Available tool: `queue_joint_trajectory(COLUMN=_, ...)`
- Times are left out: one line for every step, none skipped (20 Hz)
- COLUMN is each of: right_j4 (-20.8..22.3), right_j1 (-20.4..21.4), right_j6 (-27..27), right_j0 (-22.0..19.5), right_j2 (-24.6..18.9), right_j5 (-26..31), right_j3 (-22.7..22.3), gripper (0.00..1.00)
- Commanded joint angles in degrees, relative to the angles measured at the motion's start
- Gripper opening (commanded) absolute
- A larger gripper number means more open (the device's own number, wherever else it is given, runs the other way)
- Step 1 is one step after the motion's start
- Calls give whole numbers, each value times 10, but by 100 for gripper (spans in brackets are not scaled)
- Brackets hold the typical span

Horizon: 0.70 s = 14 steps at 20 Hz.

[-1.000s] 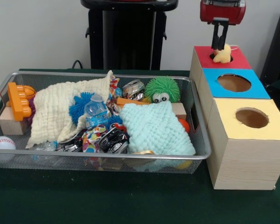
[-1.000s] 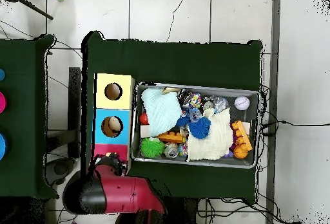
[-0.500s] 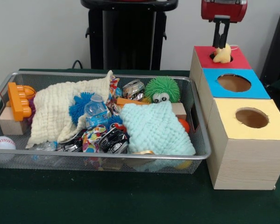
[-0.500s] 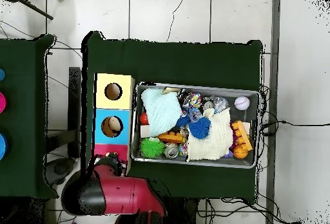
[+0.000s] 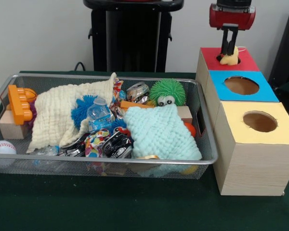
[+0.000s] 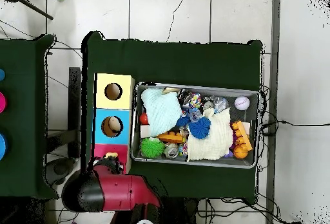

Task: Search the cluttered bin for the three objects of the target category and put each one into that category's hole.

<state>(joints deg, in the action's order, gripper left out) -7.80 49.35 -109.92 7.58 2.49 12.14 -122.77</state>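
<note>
Front view, upper right: the gripper has its fingers closed and touching a pale yellow toy over the red box's hole.

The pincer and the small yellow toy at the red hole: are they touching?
Touching. In the front view the pincer tips overlap the top of the yellow toy, with no gap visible.

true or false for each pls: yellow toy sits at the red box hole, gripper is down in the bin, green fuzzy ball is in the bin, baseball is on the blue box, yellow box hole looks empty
1. The yellow toy sits at the red box hole: true.
2. The gripper is down in the bin: false, it is above the red box.
3. The green fuzzy ball is in the bin: true.
4. The baseball is on the blue box: false, it lies in a bin corner.
5. The yellow box hole looks empty: true.
</note>
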Motion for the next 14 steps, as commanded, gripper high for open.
queue_joint_trajectory(right_j4=-6, right_j1=-37, right_j6=-93, right_j0=-15, right_j2=-63, right_j5=-40, right_j3=-14, gripper=0)
queue_joint_trajectory(right_j4=-8, right_j1=-37, right_j6=-96, right_j0=-15, right_j2=-66, right_j5=-40, right_j3=-15, gripper=0)
queue_joint_trajectory(right_j4=-10, right_j1=-38, right_j6=-97, right_j0=-16, right_j2=-69, right_j5=-42, right_j3=-15, gripper=0)
queue_joint_trajectory(right_j4=-10, right_j1=-40, right_j6=-98, right_j0=-16, right_j2=-71, right_j5=-45, right_j3=-15, gripper=0)
queue_joint_trajectory(right_j4=-10, right_j1=-43, right_j6=-99, right_j0=-16, right_j2=-72, right_j5=-48, right_j3=-15, gripper=0)
queue_joint_trajectory(right_j4=-9, right_j1=-47, right_j6=-100, right_j0=-15, right_j2=-71, right_j5=-52, right_j3=-14, gripper=0)
queue_joint_trajectory(right_j4=-8, right_j1=-51, right_j6=-100, right_j0=-15, right_j2=-71, right_j5=-56, right_j3=-13, gripper=0)
queue_joint_trajectory(right_j4=-6, right_j1=-57, right_j6=-100, right_j0=-14, right_j2=-70, right_j5=-60, right_j3=-11, gripper=0)
queue_joint_trajectory(right_j4=-5, right_j1=-62, right_j6=-99, right_j0=-14, right_j2=-69, right_j5=-65, right_j3=-10, gripper=0)
queue_joint_trajectory(right_j4=-3, right_j1=-69, right_j6=-99, right_j0=-13, right_j2=-68, right_j5=-71, right_j3=-8, gripper=0)
queue_joint_trajectory(right_j4=-1, right_j1=-75, right_j6=-98, right_j0=-13, right_j2=-67, right_j5=-77, right_j3=-7, gripper=0)
queue_joint_trajectory(right_j4=1, right_j1=-83, right_j6=-98, right_j0=-12, right_j2=-66, right_j5=-86, right_j3=-5, gripper=0)
queue_joint_trajectory(right_j4=2, right_j1=-89, right_j6=-98, right_j0=-12, right_j2=-64, right_j5=-91, right_j3=-3, gripper=0)
queue_joint_trajectory(right_j4=4, right_j1=-93, right_j6=-97, right_j0=-12, right_j2=-63, right_j5=-95, right_j3=-2, gripper=0)
